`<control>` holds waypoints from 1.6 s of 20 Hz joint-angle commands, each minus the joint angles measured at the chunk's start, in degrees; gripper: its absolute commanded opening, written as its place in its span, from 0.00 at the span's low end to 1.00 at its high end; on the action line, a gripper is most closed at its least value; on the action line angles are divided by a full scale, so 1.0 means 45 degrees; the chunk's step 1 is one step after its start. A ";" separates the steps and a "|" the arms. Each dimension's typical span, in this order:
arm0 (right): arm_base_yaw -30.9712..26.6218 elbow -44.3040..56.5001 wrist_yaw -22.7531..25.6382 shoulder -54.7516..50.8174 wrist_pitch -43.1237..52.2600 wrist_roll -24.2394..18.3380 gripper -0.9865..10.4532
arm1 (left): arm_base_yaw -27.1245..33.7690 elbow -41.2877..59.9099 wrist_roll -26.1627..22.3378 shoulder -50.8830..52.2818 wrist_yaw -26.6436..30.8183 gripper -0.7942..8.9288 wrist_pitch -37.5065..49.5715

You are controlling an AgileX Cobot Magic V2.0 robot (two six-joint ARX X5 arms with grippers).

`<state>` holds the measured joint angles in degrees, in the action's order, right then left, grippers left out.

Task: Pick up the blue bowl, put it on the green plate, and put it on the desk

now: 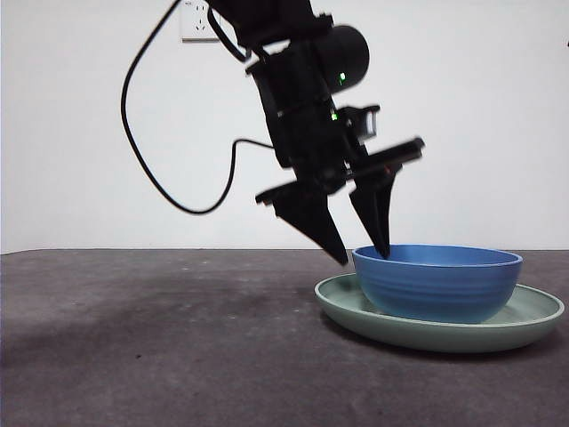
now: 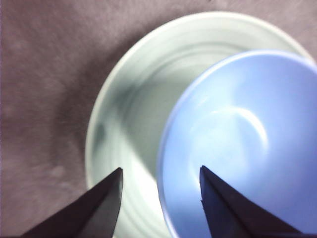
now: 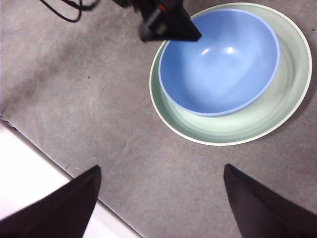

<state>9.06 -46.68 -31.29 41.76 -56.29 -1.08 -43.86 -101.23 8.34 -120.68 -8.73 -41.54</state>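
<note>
On the green plate [image 1: 533, 313] sits the blue bowl [image 1: 437, 283]; our left gripper [image 1: 363, 253] straddles its rim, jaws spread, while our right gripper [image 3: 158, 198] waits, also spread.

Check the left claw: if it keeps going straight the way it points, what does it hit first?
Probably the blue bowl: the left claw is open and straddles its rim, one tip inside, one outside over the green plate. Whether it already touches is unclear.
</note>
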 commanded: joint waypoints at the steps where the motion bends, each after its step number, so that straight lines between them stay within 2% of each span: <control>1: 0.0044 -0.0233 0.0010 0.0078 0.0121 0.0092 0.43 | 0.0160 -0.0355 -0.0185 0.1025 0.0029 0.34 0.0058; 7: 0.0044 -0.0233 0.0015 0.0078 0.0131 0.0087 0.43 | 0.1127 -0.0316 -0.0389 0.4187 0.0015 0.34 -0.0903; 11: 0.0044 -0.0233 0.0049 0.0078 0.0131 0.0087 0.43 | 0.1875 0.0525 -0.0670 0.6572 0.0015 0.34 -0.1462; 15: 0.0044 -0.0233 0.0049 0.0078 0.0131 0.0087 0.43 | 0.2463 0.3259 -0.0981 0.9564 -0.0141 0.34 -0.1059; 18: 0.0044 -0.0233 0.0049 0.0078 0.0131 0.0087 0.43 | 0.2628 0.5702 -0.1088 1.1740 -0.1292 0.34 -0.0442; 22: 0.0044 -0.0233 0.0049 0.0078 0.0126 0.0092 0.43 | 0.2662 0.9024 -0.1083 1.4158 -0.2089 0.34 0.0393; 27: 0.0044 -0.0233 0.0049 0.0078 0.0121 0.0092 0.43 | 0.2657 1.1395 -0.1083 1.5781 -0.3769 0.34 0.0510; 32: 0.0044 -0.0233 0.0049 0.0102 0.0121 0.0097 0.43 | 0.2657 1.1511 -0.1078 1.5839 -0.3881 0.34 0.0481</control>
<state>9.06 -46.68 -31.24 41.76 -56.29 -1.08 -31.73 -49.10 3.95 -49.06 -25.78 -40.21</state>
